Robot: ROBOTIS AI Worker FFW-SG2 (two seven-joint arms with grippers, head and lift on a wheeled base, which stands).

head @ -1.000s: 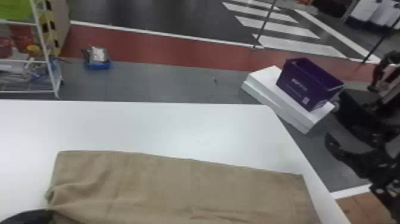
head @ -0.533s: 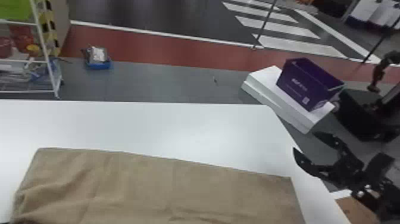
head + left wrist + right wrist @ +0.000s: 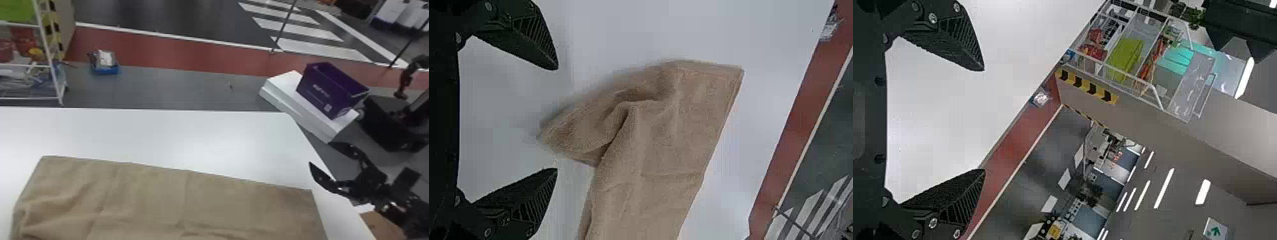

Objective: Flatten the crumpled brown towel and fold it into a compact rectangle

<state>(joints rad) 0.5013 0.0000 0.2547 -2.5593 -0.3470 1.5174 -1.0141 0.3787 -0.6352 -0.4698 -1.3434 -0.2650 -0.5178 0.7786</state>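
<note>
Right gripper [image 3: 320, 153] moved inward, towel [image 3: 153, 198] nearby

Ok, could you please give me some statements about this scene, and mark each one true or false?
The brown towel lies on the white table. True.
The left gripper and the right gripper are both open. True.
The right gripper holds the towel's edge. False: it holds nothing.
The purple box rests on white boxes. True.
The towel is rolled into a ball. False: it lies spread out, with some creases.
</note>
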